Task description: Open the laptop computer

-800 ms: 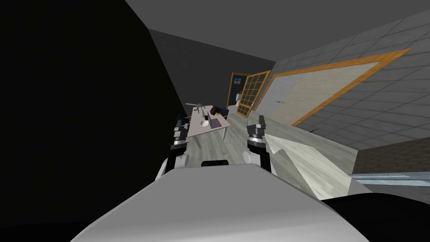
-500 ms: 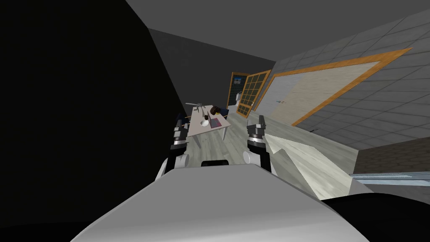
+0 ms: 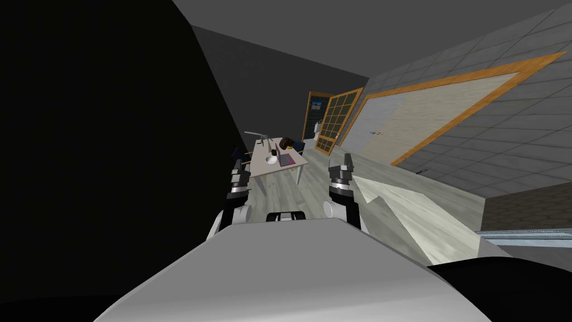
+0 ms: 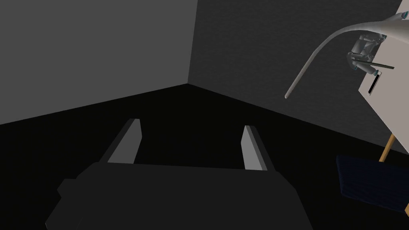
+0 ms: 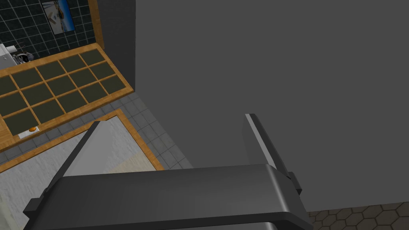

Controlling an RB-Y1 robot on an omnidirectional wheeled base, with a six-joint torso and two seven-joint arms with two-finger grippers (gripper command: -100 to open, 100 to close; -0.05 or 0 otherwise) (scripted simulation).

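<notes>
A small laptop (image 3: 284, 157) with a reddish keyboard sits partly open on a pale table (image 3: 262, 166) some way ahead of me across the room. My left gripper (image 3: 239, 162) is raised in front of my chest, fingers open with nothing between them (image 4: 191, 145). My right gripper (image 3: 346, 162) is held up at the same height, also open and empty (image 5: 175, 139). Both hands are far short of the table.
On the table stand a white bowl (image 3: 271, 160), a bent desk lamp (image 3: 258, 135) and a dark round object (image 3: 286, 144). A dark-seated chair (image 4: 371, 185) sits by the table's edge. An open wooden grid door (image 3: 335, 120) stands beyond. Black area spreads on my left.
My whole view has shifted slightly: the table and laptop sit a little higher and closer, so I have moved forward. The arms keep their pose.
</notes>
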